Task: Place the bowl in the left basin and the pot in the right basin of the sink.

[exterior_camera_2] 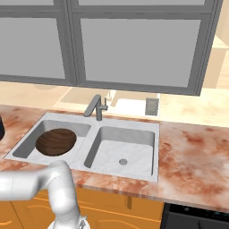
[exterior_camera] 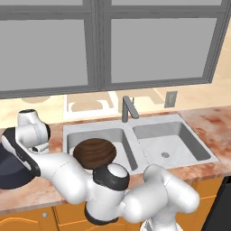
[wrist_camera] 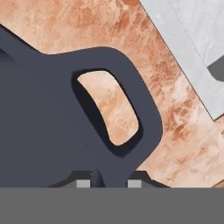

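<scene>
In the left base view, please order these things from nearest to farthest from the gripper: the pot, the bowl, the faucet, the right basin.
1. The pot, at the far left on the counter, right at the gripper.
2. The bowl, in the left basin.
3. The faucet, behind the sink's divider.
4. The right basin, farthest right.

Brown bowl in the left basin.
</scene>
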